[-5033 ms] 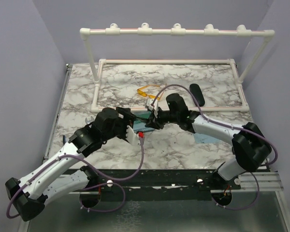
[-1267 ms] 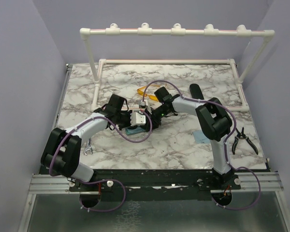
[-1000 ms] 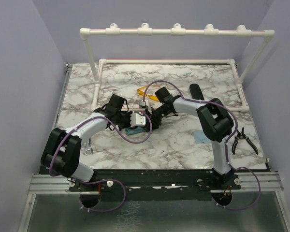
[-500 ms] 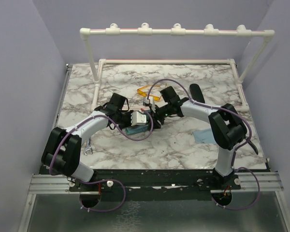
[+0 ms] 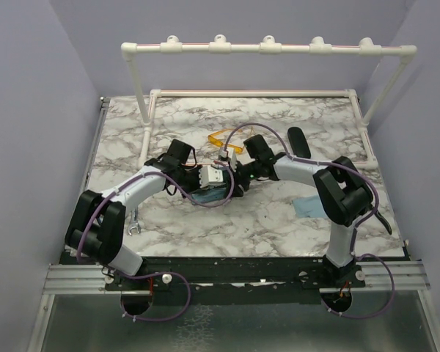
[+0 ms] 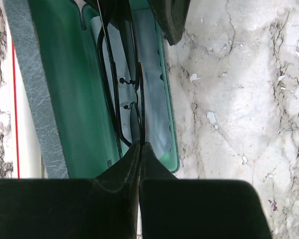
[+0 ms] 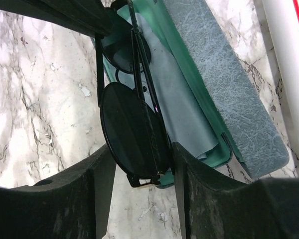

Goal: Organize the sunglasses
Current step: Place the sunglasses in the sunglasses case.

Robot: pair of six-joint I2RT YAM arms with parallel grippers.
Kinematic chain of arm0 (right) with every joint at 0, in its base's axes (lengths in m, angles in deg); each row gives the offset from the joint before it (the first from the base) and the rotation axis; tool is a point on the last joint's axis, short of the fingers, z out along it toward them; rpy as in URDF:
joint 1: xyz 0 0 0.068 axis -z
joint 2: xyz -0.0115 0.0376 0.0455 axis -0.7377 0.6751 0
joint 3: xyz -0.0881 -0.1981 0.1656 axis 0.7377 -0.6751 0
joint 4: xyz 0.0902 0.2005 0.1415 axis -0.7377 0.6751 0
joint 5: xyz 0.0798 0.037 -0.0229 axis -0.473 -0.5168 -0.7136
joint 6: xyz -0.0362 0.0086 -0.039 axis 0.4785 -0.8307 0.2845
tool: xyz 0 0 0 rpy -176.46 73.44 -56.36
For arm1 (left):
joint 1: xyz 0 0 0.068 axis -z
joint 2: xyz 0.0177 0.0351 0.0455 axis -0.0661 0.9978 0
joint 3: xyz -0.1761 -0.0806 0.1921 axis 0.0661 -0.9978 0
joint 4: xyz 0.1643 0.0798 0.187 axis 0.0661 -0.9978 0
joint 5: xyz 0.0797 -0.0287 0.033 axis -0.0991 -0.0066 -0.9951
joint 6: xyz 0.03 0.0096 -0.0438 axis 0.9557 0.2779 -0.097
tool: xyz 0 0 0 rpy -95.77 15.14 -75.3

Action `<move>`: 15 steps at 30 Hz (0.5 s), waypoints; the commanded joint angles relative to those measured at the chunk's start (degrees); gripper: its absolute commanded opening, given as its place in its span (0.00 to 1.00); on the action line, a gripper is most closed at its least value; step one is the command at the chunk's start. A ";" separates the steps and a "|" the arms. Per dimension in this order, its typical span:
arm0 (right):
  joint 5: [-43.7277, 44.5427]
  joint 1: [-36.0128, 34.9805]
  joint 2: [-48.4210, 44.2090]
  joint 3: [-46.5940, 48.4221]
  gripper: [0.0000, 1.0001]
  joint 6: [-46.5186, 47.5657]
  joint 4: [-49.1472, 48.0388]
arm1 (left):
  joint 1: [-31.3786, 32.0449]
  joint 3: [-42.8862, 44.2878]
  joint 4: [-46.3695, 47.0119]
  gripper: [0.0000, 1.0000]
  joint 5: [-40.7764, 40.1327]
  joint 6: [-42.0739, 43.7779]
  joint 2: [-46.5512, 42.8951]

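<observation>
Sunglasses (image 7: 132,129) partly hidden between spread right pincer (image 7: 142,149); left pincer (image 6: 141,145) seemingly tight on them.

Soft, even overhead light, with only faint shadows on the marble table (image 5: 169,125). In both wrist views the fingers (image 6: 189,209) are dark, blurred foreground shapes. The dark wire-frame sunglasses (image 7: 132,129) just beyond them look sharp, and the marble beside them is bright.

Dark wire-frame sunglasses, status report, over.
Left gripper shut on thin dark wire-frame sunglasses, over open grey-blue rectangular case. Right gripper open, jaws astride one lens. Pale cloth lies in case.
</observation>
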 commanded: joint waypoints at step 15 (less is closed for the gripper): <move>4.51 0.23 -3.60 -5.91 0.53 -6.04 -2.94 | 0.34 9.07 -12.68 0.00 0.50 -5.16 4.71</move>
